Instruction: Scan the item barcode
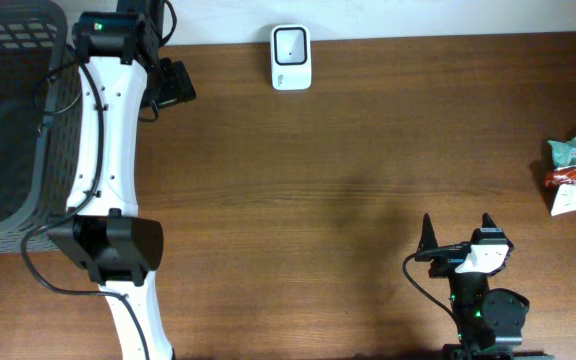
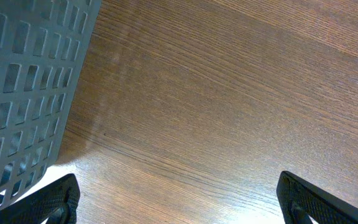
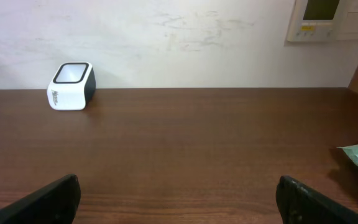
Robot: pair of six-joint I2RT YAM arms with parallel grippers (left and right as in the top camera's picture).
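Spread wide and empty at both left gripper and right gripper. Hovering over bare table just beside the basket on the left; low at the near edge, facing the scanner, on the right. Well apart from the packets heaped at the right edge. Risk of pinching two packets together there, of a slack one slipping, or of showing the scanner the wrong face
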